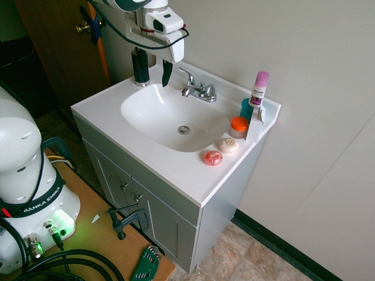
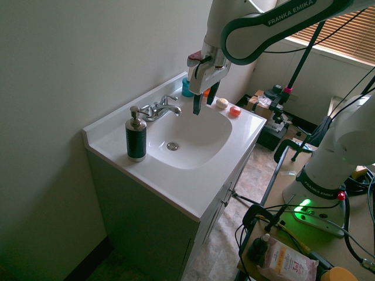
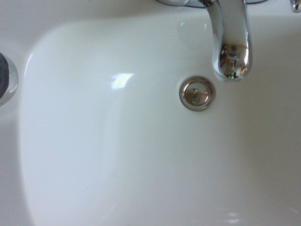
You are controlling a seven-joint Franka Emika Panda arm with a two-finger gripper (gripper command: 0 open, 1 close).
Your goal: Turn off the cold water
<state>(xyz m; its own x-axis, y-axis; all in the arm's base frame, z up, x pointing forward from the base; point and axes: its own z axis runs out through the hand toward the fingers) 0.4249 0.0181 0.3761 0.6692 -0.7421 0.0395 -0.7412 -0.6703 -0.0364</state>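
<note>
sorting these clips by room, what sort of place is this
Probably a bathroom or washroom: a white basin set in a vanity top, a chrome faucet, and a pump bottle beside the basin.

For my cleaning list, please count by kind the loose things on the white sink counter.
Bottles: 2 (black pump bottle with metallic top, white bottle with pink cap)
Clear jar with orange lid: 1
Teal round container: 1
White box-like item: 1
Small round items: 2 (cream one, red one)
Total: 7
</note>
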